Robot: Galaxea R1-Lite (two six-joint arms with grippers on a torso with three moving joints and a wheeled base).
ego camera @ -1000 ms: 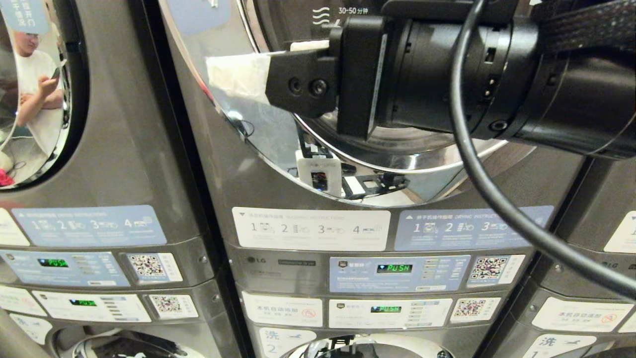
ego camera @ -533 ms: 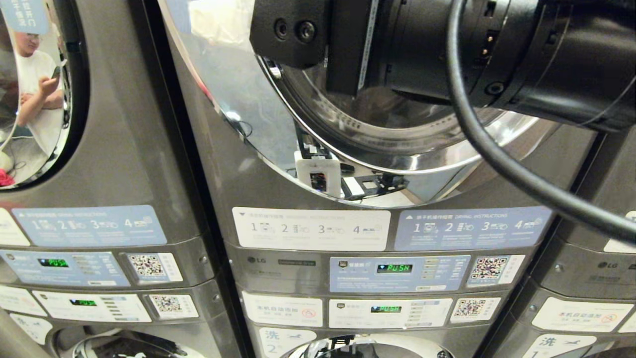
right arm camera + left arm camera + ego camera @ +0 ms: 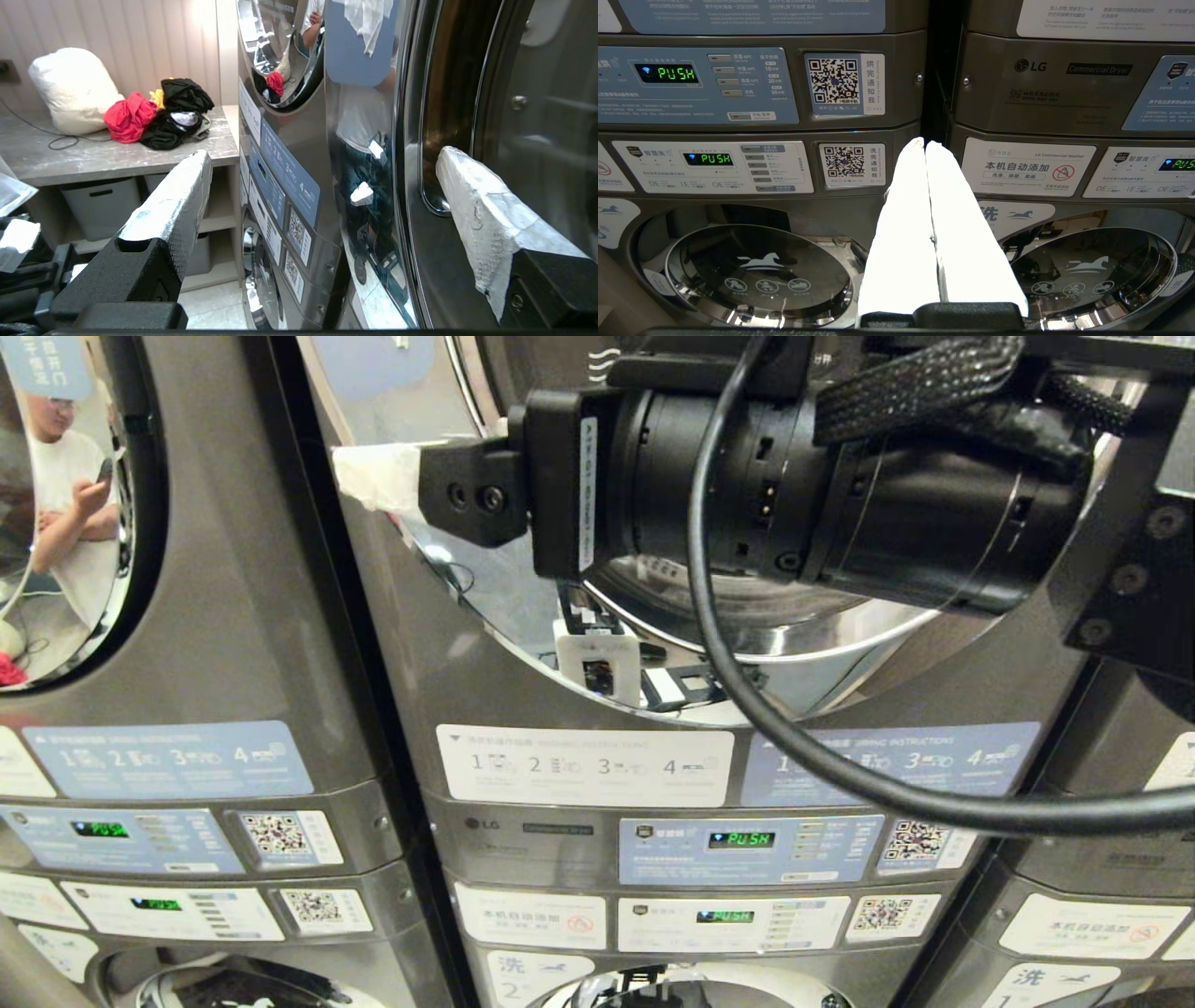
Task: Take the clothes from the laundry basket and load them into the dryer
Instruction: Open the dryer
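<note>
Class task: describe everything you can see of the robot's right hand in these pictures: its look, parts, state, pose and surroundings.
The right hand is a black two-fingered hand on a thick black wrist with a cable looping below it. Its fingers are wrapped in white tape over textured black pads. They stand wide apart and hold nothing. It is raised level in front of the dryer door, a shiny chrome-rimmed round door, one finger close beside the glass; contact cannot be told.

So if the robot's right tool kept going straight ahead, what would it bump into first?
Probably the shiny dryer door: the open right tool straddles its edge, so the door would slide between the fingers. Depth is hard to judge.
</note>
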